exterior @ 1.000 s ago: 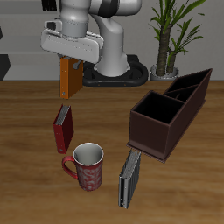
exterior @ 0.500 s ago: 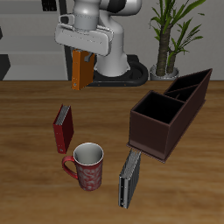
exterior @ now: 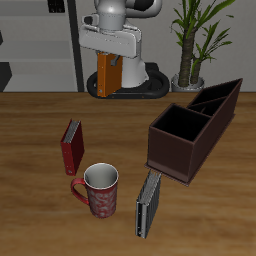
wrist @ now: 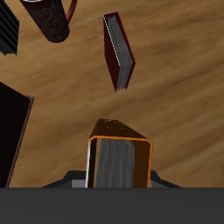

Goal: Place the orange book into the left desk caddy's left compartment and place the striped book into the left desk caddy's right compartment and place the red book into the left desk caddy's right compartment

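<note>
orange book [exterior: 106, 74] hangs in the air at the upper middle of the exterior frame, clamped upright between the fingers of the gripper [exterior: 108, 60], well above the wooden table [exterior: 30, 150]. red book [exterior: 71, 146] stands at centre left, with the red patterned mug [exterior: 97, 190] below it. striped book [exterior: 148, 205] stands at lower centre, just beside the left desk caddy [exterior: 193, 130] at the right.

Exterior view: high, frontal, wide over the tabletop [exterior: 30, 150]. Wrist view: looks straight down from the gripper, close on the orange book [wrist: 119, 160]. Both views share red book [exterior: 71, 146], mug [exterior: 97, 190], caddy [exterior: 190, 140].
</note>
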You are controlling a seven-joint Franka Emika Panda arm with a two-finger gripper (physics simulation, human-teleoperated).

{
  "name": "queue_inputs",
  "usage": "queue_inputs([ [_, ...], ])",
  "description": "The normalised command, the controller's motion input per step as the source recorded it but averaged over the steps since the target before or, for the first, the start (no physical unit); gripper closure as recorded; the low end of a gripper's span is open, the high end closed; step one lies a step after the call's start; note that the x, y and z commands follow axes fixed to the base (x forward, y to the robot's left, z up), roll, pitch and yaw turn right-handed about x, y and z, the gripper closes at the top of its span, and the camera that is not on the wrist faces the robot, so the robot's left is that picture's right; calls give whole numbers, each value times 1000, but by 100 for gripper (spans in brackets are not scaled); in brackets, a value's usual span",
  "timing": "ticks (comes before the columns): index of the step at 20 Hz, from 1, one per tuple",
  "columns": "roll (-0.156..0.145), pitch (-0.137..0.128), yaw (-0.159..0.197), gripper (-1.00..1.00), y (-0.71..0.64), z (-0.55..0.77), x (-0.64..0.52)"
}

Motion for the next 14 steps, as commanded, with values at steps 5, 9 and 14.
queue_inputs([
  [5,33,32,-46,100,326,-267,-217],
  [9,47,-40,-13,100,483,-165,-385],
  [14,64,-43,-2,100,414,-59,-398],
])
